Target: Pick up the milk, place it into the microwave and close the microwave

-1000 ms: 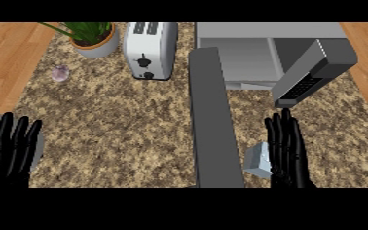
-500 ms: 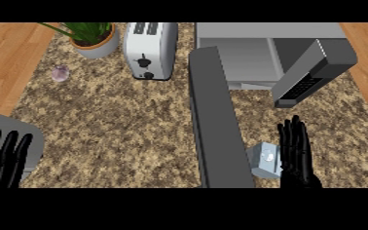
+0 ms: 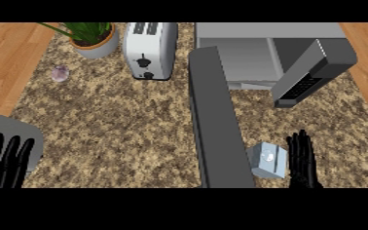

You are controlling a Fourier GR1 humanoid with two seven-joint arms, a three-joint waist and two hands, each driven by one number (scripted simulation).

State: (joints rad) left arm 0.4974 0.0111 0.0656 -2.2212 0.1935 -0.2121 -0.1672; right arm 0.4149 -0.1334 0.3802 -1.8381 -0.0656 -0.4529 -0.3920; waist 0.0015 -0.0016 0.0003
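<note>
The milk carton, small and grey-white, lies on the speckled counter near the bottom right, just right of the microwave's open door. My right hand sits beside the carton on its right, fingers straight and pointing up, not curled round it. The microwave stands at the back right with its cavity open. My left hand shows at the lower left edge, open, fingers up, resting.
A white toaster stands at the back centre. A potted plant is at the back left, with a small pale jar in front of it. A grey object lies at the left edge by my left hand.
Both hands have slid down toward the lower edge. The right hand now sits lower beside the milk carton, which shows more fully.
</note>
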